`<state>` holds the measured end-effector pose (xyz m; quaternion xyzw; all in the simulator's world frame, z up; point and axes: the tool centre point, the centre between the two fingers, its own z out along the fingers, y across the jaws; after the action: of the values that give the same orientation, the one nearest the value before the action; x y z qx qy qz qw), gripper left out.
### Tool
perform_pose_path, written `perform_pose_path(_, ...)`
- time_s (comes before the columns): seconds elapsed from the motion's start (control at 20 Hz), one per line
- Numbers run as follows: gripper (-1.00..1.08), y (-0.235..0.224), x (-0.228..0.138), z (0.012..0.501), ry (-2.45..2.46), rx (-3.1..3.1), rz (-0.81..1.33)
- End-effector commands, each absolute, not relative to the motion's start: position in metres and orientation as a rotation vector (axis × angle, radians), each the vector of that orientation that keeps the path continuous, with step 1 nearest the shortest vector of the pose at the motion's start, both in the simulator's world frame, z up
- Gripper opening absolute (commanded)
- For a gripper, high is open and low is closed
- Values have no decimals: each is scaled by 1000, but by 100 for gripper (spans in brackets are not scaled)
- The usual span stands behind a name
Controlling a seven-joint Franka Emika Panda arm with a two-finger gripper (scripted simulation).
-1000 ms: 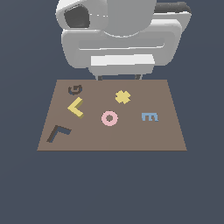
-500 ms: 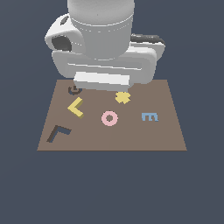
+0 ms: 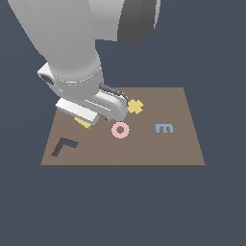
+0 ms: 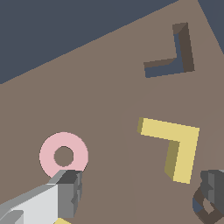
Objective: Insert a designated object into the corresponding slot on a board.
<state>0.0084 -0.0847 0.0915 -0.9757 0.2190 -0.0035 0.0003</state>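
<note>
Yellow L (image 4: 175,146) lies outside slot (image 4: 173,54)

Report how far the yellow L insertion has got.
Done: the arm is down over the board, near the yellow L block. In hand: nothing; the wrist view shows the claw open, its fingers apart and not touching the L, which lies flat on the board. Left: grasp the L, carry it to the empty L-shaped slot, align it and press it in.
</note>
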Motion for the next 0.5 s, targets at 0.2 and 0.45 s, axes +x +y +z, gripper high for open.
perform_pose_path(0.2, 100, -115, 0, 58, 917, -3006, -3)
perform_pose_path(0.45, 100, -123, -3, 49, 974, -2988, 0)
